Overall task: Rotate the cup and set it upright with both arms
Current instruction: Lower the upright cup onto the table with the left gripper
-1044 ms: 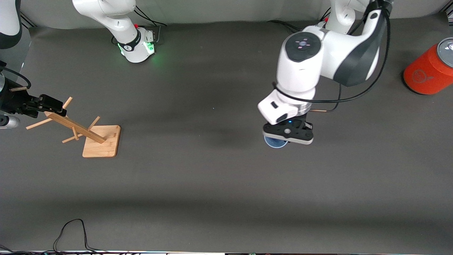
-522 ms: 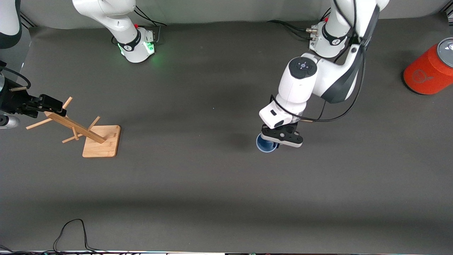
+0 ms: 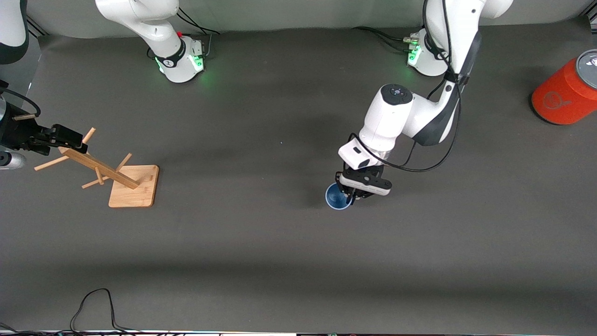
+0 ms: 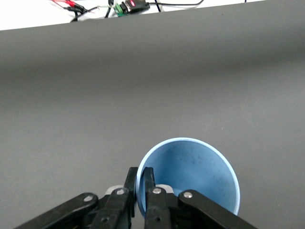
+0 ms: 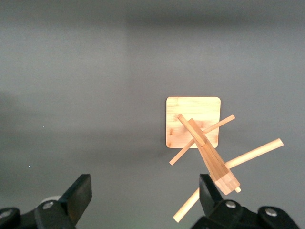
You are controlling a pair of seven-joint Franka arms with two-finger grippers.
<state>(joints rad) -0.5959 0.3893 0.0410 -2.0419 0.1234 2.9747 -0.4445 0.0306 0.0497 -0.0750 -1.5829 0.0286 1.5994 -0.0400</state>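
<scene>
The dark grey table (image 3: pixel 261 261) carried everything. Largest on it were the arms: the left arm (image 3: pixel 406 116) reached down from its green-lit base toward the middle of the table, while the right arm (image 3: pixel 149 28) waited, its wrist up at its own end of the table.

An orange can (image 3: pixel 562 91) with a silver top stood at the left arm's end of the table, well apart from the rest. A wooden peg stand (image 3: pixel 126 179) on a square base sat toward the right arm's end.

The right gripper (image 5: pixel 143 198) hovered over the peg stand, its fingers spread wide apart and holding nothing.

The left gripper (image 3: pixel 349 195) was low at the table's middle, its fingers (image 4: pixel 148 179) pressed together on the rim of the cup (image 3: pixel 336 197), one inside the wall and one outside. The pale-blue cup stood mouth up, its inside bare in the left wrist view (image 4: pixel 190 176). Whether its base touched the table could not be told.

A black cable (image 3: pixel 93 303) looped at the table's edge nearest the front camera.
</scene>
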